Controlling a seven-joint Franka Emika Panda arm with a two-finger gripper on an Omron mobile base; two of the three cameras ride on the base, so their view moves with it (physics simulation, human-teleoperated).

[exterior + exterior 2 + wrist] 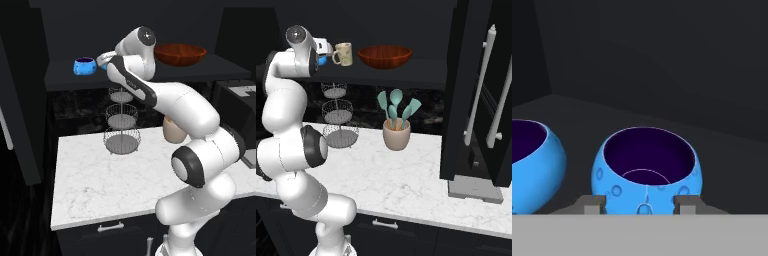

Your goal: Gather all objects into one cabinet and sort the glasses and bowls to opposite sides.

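Up on the cabinet shelf point(220, 67), the robot's hand point(640, 204) reaches in at the left end, its two fingertips point(593, 204) parted to either side of a blue bowl point(646, 170) that sits upright on the shelf floor. The tips stand just beside the bowl's lower wall; whether they touch it cannot be told, and the bowl rests on the shelf rather than hanging in a grip. A second blue bowl point(84, 66) sits just left of the first, close but apart from it, in the hand view cut off by the frame edge.

To the right of the first bowl, a cream mug point(343, 54) stands upright on the shelf. Further right again rests the wide brown bowl point(384, 56), near the mug but apart from it.

Below the shelf, a white marble surface point(421, 185) carries a three-tier wire basket point(121, 122), which stands under the blue bowls, and a pinkish pot point(396, 135) of teal utensils point(396, 106), which stands under the brown bowl. A tall black cabinet door point(481, 90) with long white bar handles point(478, 85) stands to the right of the shelf, well clear of the bowls.
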